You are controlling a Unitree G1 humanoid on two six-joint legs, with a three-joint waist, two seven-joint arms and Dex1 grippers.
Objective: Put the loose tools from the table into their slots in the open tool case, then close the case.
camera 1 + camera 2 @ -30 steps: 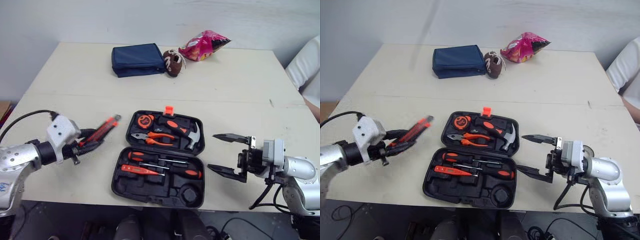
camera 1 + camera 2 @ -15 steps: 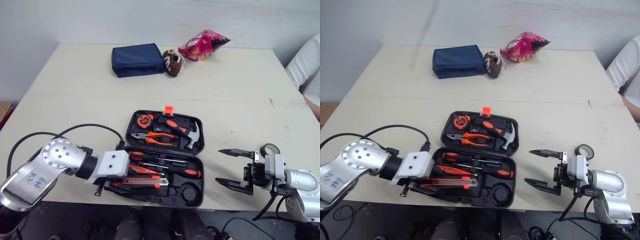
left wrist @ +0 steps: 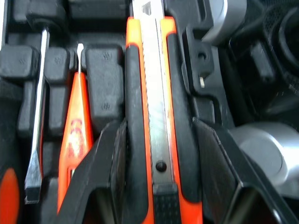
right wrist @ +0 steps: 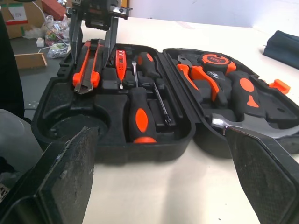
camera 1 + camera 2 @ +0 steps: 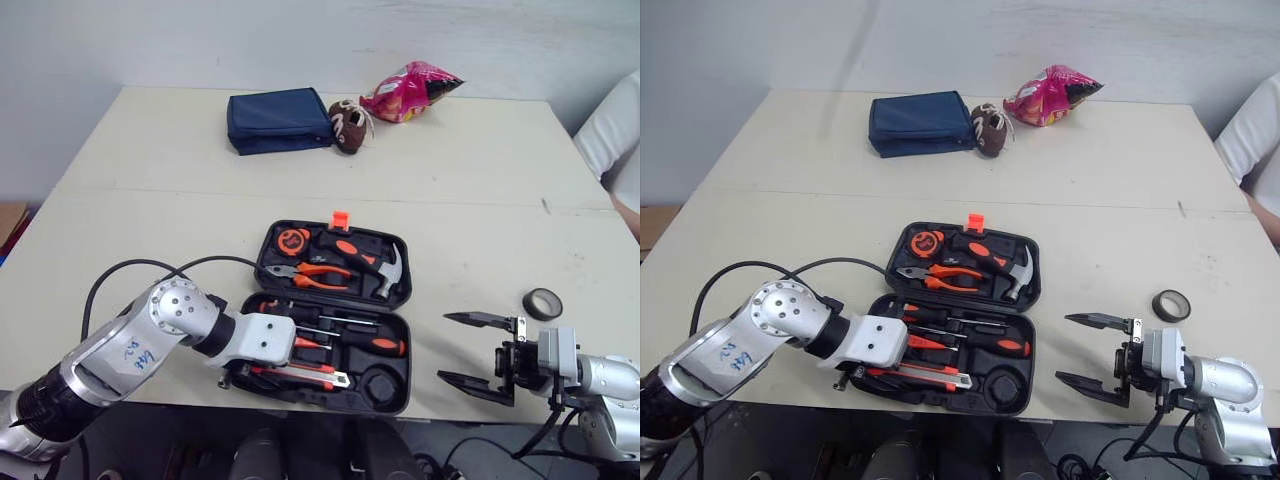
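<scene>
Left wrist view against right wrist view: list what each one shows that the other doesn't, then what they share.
Left wrist view: the utility knife up close, its segmented blade and slider plain. Right wrist view: the whole open tool case, with pliers, tape measure and hammer, the open right fingers, a blue pouch. Both: the knife lying in the case between the left fingers, the orange tester, a thin screwdriver.

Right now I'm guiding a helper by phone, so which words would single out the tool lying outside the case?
Find the open black tool case at the near edge of the table. To its right, just beyond the right gripper, a roll of black tape lies alone. It is a small flat ring, all black, unlike the orange-handled tools in the case.
</scene>
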